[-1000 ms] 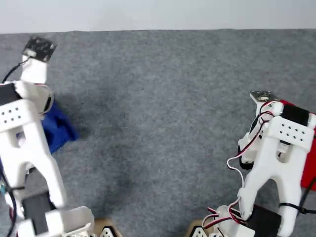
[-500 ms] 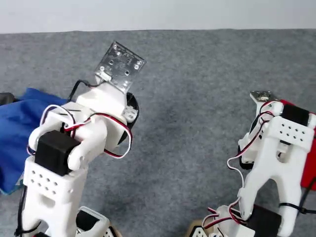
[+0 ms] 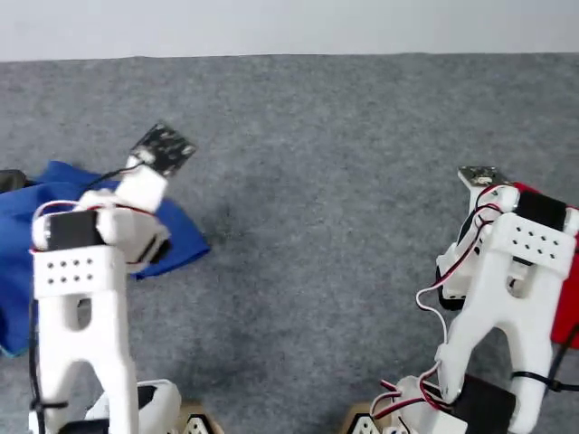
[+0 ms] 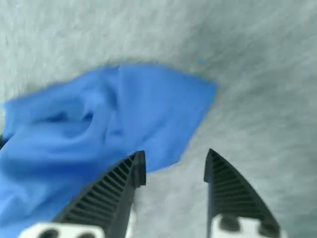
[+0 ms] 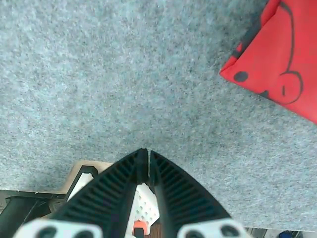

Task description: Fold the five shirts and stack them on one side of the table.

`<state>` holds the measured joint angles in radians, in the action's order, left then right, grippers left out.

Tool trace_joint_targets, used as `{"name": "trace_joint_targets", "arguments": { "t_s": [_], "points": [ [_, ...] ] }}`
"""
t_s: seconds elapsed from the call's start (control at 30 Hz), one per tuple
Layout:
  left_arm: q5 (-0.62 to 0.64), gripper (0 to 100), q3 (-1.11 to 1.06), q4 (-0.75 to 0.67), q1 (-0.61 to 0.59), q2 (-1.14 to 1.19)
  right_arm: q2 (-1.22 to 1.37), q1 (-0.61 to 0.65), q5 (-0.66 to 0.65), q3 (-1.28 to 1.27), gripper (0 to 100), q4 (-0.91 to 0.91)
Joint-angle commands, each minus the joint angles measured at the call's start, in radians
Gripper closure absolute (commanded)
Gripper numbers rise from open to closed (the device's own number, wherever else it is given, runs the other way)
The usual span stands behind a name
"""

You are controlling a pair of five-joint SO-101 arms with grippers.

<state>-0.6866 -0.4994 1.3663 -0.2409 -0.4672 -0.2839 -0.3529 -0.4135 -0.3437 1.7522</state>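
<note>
Judging by the layout, the folding looks barely begun: a soft blue shirt point(image 3: 16, 262) lies rumpled at the left of the grey felt surface point(image 3: 344, 181), while a red shirt point(image 5: 277, 59) sits crisply folded at the right. The left hand point(image 4: 174, 153) gapes wide and empty over the blue shirt's edge; the right hand point(image 5: 148, 151) is pinched closed on nothing.

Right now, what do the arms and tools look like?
Left arm and right arm: white plastic, rows of small holes, black motors, red, white and black wires. Left tool and right tool: black ribbed fingers tapering to points.
</note>
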Motion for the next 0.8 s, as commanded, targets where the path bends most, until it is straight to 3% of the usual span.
{"name": "trace_joint_targets", "arguments": {
  "t_s": [0.0, 0.2, 0.43, 0.53, 0.67, 0.77],
  "points": [
    [-0.141, 79, -0.007, -0.114, -0.115, 0.078, -0.038, 0.010, 0.008, 0.009, 98.9, 0.044],
    [-0.264, 79, -0.007, -0.281, -0.210, 0.245, -0.033, 0.010, 0.008, 0.009, 98.9, 0.044],
    [-0.319, 79, -0.007, -0.397, -0.258, 0.405, -0.033, 0.010, 0.008, 0.009, 98.9, 0.044],
    [-0.319, 85, -0.007, -0.410, -0.261, 0.451, -0.033, 0.010, 0.008, 0.009, 98.9, 0.044],
    [-0.319, 100, -0.007, -0.440, -0.247, 0.477, -0.035, 0.010, 0.008, 0.009, 98.9, 0.044],
    [-0.316, 100, -0.007, -0.431, -0.242, 0.459, -0.035, 0.010, 0.008, 0.009, 98.9, 0.044]
  ]
}}
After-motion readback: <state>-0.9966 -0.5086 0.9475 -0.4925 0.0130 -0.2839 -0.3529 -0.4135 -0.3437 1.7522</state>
